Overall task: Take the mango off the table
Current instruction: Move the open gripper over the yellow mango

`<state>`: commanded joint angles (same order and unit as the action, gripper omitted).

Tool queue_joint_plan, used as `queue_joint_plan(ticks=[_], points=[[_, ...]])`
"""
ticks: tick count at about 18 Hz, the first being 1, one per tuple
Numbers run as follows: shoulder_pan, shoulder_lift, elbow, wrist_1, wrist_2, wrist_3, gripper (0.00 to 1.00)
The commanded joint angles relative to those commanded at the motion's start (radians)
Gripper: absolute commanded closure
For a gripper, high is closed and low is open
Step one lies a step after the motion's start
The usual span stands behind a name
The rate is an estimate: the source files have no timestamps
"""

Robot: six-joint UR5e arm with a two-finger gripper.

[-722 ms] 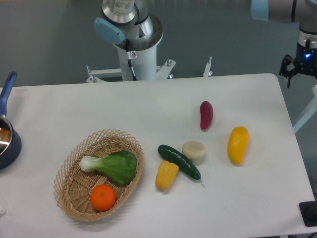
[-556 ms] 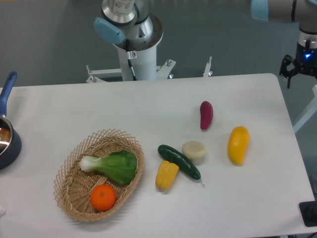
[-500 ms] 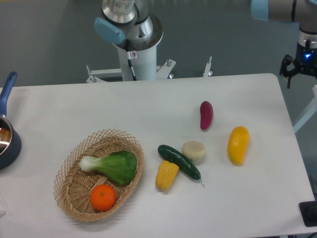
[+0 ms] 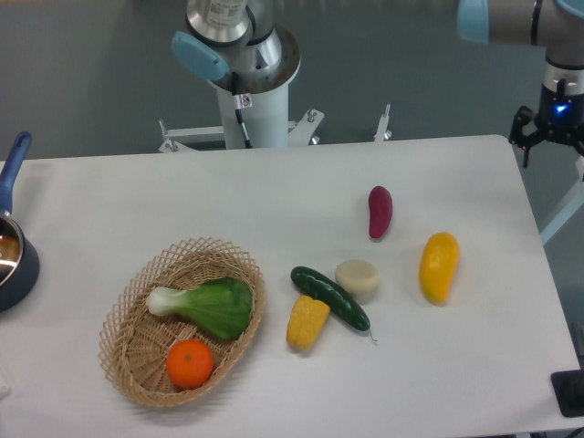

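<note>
The mango (image 4: 439,265) is a glossy yellow-orange oblong fruit lying on the right side of the white table (image 4: 274,192). My gripper (image 4: 553,146) hangs off the table's far right corner, well behind and to the right of the mango. Its dark fingers stand apart with nothing between them. The arm's base (image 4: 242,73) stands behind the table's far edge.
A purple sweet potato (image 4: 380,211) lies behind and left of the mango. A cream round piece (image 4: 357,277), a cucumber (image 4: 330,297) and a yellow corn piece (image 4: 307,321) lie to its left. A wicker basket (image 4: 137,365) holds bok choy and an orange. A pot (image 4: 11,255) sits at the left edge.
My gripper has barely moved at the far right corner. Nothing on the table has moved.
</note>
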<state>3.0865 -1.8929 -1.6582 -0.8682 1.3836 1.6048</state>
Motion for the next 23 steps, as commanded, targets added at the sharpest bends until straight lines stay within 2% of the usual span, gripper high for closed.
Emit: queue_joint_plan(ticks=[5,9,15,20,23], points=[[-0.037,0.0,-0.014,0.002,0.005,-0.126,0.0],[-0.074,0.0,-0.035,-0.002,0.002,-0.366,0.0],[-0.137,-0.012,-0.063,-0.002,0.008,-0.419,0.0],[-0.146,-0.031,-0.071,0.0,0.006,-0.508,0.0],[-0.161,-0.052,-0.08,0.002,0.006,-0.514,0.0]])
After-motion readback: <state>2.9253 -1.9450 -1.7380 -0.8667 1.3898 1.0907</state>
